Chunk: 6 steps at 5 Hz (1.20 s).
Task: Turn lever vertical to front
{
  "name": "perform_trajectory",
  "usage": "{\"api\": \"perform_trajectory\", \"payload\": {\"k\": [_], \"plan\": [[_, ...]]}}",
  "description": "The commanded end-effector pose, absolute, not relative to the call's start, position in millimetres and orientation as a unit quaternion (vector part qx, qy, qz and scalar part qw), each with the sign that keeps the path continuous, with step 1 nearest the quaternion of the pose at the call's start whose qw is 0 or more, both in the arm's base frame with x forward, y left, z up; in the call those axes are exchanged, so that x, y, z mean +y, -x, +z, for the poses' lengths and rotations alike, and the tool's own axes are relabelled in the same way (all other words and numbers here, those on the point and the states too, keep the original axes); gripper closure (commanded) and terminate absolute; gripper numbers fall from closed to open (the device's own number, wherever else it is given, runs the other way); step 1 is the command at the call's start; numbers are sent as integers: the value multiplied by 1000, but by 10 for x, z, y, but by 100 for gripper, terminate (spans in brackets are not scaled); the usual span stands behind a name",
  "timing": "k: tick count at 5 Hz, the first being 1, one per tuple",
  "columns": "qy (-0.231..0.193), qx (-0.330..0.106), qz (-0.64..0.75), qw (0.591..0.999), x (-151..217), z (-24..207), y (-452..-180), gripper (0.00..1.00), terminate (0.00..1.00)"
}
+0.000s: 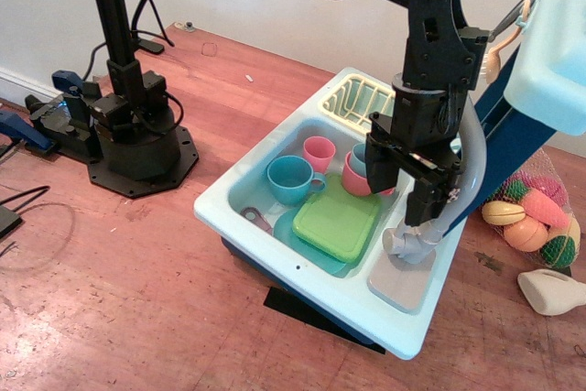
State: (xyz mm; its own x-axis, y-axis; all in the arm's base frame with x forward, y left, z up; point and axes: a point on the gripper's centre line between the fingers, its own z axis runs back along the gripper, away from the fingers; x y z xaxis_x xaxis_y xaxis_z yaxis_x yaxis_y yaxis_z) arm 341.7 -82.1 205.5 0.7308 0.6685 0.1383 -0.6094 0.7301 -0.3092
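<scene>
The grey toy faucet's tall curved pipe (469,164) rises from its base joint on the right side of the light-blue toy sink (240,185). The lever shows at the faucet's base joint, just below my gripper. My black gripper (400,200) points down over the sink's right half, just left of the pipe and above the base and lever. Its fingers stand apart with nothing visible between them.
In the basin lie a teal cup (291,179), a pink cup (319,151), a pink bowl (357,179) and a green square plate (336,222). A pale dish rack (355,98) sits behind. A mesh bag of toy food (531,212) lies right. A black arm base (137,139) stands left.
</scene>
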Motion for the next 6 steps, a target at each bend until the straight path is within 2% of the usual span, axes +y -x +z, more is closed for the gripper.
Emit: {"api": "perform_trajectory", "payload": {"k": [1,6], "plan": [[122,-121,346,922,-821,2055,-3417,0,0],[130,-124,336,925,-678,1769,-3373,0,0]]}}
